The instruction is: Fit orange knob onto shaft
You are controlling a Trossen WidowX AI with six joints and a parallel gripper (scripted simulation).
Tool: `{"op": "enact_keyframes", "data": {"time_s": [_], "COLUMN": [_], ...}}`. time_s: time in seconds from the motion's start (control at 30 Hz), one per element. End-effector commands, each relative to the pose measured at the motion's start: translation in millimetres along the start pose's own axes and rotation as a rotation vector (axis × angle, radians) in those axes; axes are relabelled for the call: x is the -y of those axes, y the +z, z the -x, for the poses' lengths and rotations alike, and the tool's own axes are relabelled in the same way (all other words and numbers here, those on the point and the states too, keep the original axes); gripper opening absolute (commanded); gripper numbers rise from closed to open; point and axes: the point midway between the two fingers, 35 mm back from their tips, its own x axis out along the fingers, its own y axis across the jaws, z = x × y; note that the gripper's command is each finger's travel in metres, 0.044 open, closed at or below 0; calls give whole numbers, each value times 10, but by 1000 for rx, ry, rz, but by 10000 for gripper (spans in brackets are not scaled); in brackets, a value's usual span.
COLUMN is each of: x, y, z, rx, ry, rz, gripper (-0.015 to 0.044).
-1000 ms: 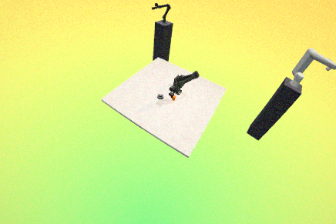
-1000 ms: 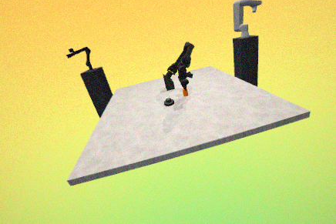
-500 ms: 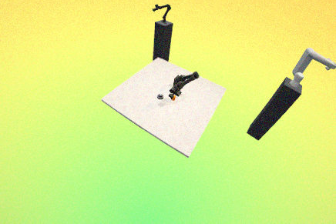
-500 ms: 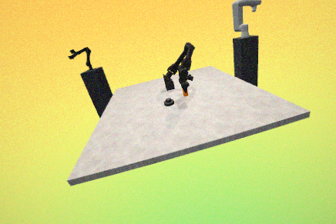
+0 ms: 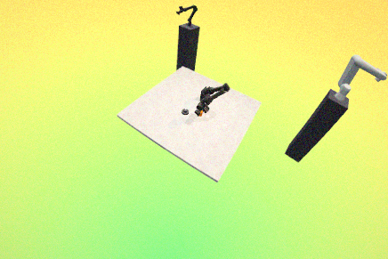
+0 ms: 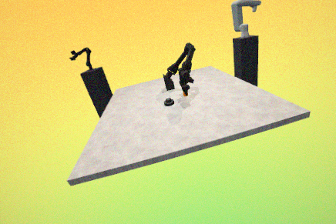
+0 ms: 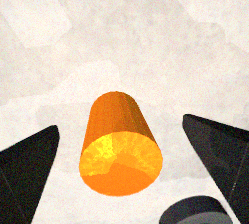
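Has gripper [image 5: 201,111] [image 6: 185,91] [image 7: 122,125] spread wide, nothing gripped. Shows orange knob [image 5: 200,114] [image 6: 185,95] [image 7: 118,150] upright on tabletop [image 5: 218,143] [image 6: 166,128] [image 7: 135,35], betw. fingers w/ gaps both sides, pedestal [image 5: 185,112] [image 6: 169,102] [image 7: 187,204] near. Could shut off-centre — prob. one finger touching first, tipping or twisting knob. Might also clip pedestal w/ nearer finger if swung that way. Can't see hole, so can't tell flat's angle; may jam on shaft if turned wrong, or stop short if lowered tilted.
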Motion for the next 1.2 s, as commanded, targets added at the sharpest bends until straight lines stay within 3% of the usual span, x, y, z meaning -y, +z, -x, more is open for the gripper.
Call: {"op": "enact_keyframes", "data": {"time_s": [0.0,0.1,0.43,0.63,0.8,1.17], "x": [-35,-39,-39,-39,-11,77], "y": [-10,-8,-8,-8,-16,-60], "z": [-92,-114,-114,-114,-32,589], "rx": [4,4,4,4,-1,-17], "ry": [13,13,13,13,10,9], "rz": [-10,-10,-10,-10,-14,-13], "gripper": [440,440,177,138,6,0]}}
